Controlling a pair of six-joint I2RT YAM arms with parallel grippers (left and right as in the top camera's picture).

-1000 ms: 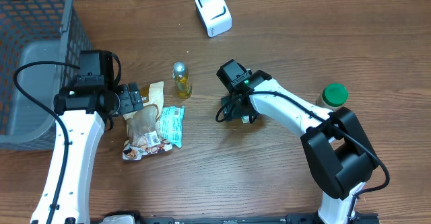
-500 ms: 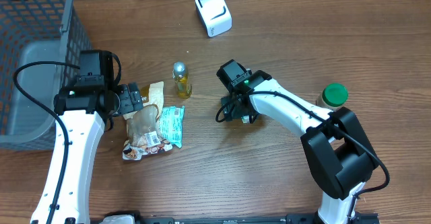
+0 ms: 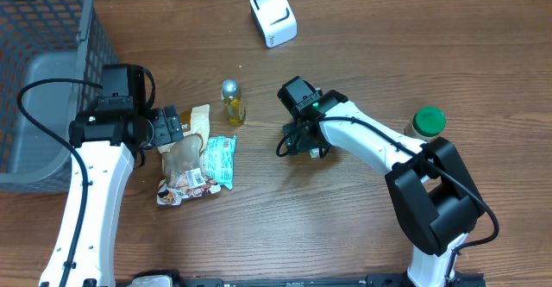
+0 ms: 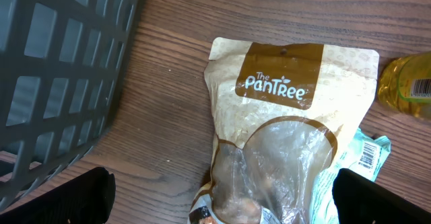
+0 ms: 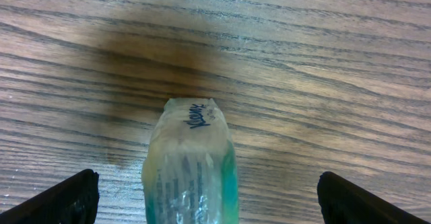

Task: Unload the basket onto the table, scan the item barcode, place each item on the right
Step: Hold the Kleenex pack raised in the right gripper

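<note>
A white barcode scanner (image 3: 273, 15) stands at the back of the table. My left gripper (image 4: 222, 207) is open, its fingers straddling a tan and clear PanTree snack bag (image 4: 286, 126) without touching it. A teal packet (image 4: 369, 157) with a barcode lies beside the bag. My right gripper (image 5: 215, 207) is open too, low over the wood. A small tissue pack (image 5: 192, 163) with a green edge sits between its fingers, apart from both. In the overhead view the right gripper (image 3: 302, 142) hides that pack, and the left gripper (image 3: 175, 130) hangs over the bag's (image 3: 183, 162) top.
A grey mesh basket (image 3: 43, 71) fills the far left, close to my left arm. A small bottle of yellow liquid (image 3: 231, 102) stands just behind the packets. A green-lidded jar (image 3: 426, 121) sits at the right, by the right arm's elbow.
</note>
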